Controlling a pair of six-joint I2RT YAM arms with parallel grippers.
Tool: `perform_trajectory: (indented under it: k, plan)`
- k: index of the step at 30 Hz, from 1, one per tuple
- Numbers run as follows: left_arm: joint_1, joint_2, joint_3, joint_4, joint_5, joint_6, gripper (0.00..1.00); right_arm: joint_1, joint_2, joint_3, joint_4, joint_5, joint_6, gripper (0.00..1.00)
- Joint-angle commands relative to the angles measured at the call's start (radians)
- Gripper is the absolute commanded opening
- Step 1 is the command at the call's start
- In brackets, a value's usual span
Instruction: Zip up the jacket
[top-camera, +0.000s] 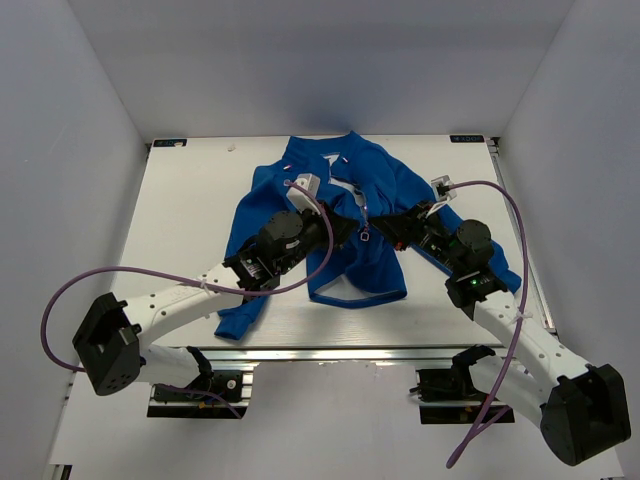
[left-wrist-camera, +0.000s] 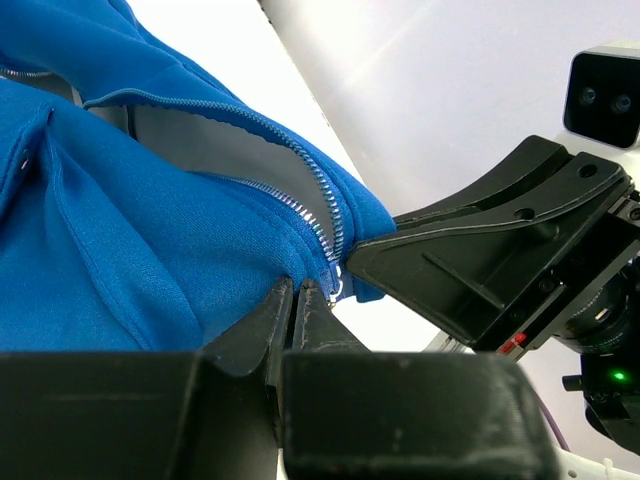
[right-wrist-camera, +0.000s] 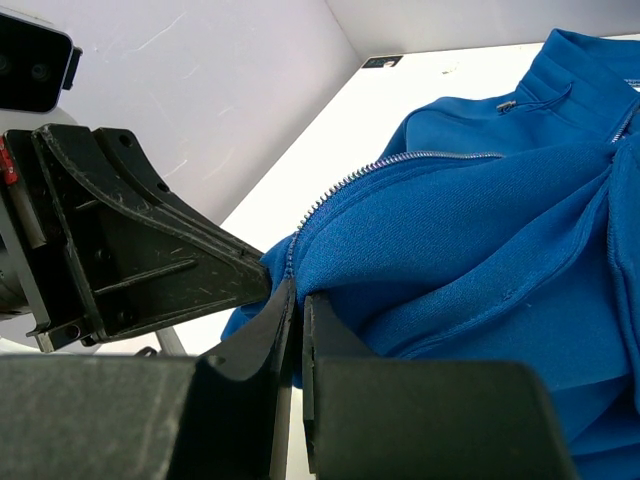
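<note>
- Overhead, the jacket (top-camera: 385, 185) is lying spread on the white desk (top-camera: 190, 200). Its collar is pointing away from the arm bases, and its front is standing open beyond the two end effectors.
- The left end effector (top-camera: 345, 228) is reaching in from the left. Its fingers are pressing together on a fold of blue fleece at the jacket's front edge.
- Seen from the left wrist, the left end effector (left-wrist-camera: 296, 292) is pinching the jacket (left-wrist-camera: 120, 250) just beneath the zipper (left-wrist-camera: 322, 205). The silver teeth are running up and away from its tips.
- The right end effector (top-camera: 397, 236) is reaching in from the right and meeting the left one over the jacket's middle. The two are sitting just beside each other.
- Seen from the right wrist, the right end effector (right-wrist-camera: 297, 298) is clamping its fingers on the jacket (right-wrist-camera: 480, 230) edge. The zipper (right-wrist-camera: 380, 165) teeth are curving away above and to the right of its tips.
- A small silver zipper pull (top-camera: 366, 236) is hanging between the two end effectors in the overhead view.
- Each wrist view is showing the opposing end effector directly across the pinched fabric.
- One sleeve (top-camera: 240, 310) is trailing toward the near desk edge, behind and below the left end effector.
- Purple cables (top-camera: 90, 285) are looping off both arms.
</note>
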Motion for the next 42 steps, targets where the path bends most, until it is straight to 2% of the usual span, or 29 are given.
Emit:
perform_trajectory:
  k: [1, 27, 42]
  plan:
    - [0.002, -0.059, -0.018, 0.029, -0.002, 0.013, 0.0, 0.007, -0.035, 0.051, 0.063, 0.008, 0.002, 0.0]
    - [0.002, -0.05, -0.032, 0.11, -0.008, 0.014, 0.0, 0.01, -0.022, 0.058, 0.081, -0.045, 0.037, 0.0]
    - [0.002, -0.045, -0.052, 0.126, 0.009, 0.005, 0.0, 0.009, -0.045, 0.047, 0.103, -0.007, 0.074, 0.0]
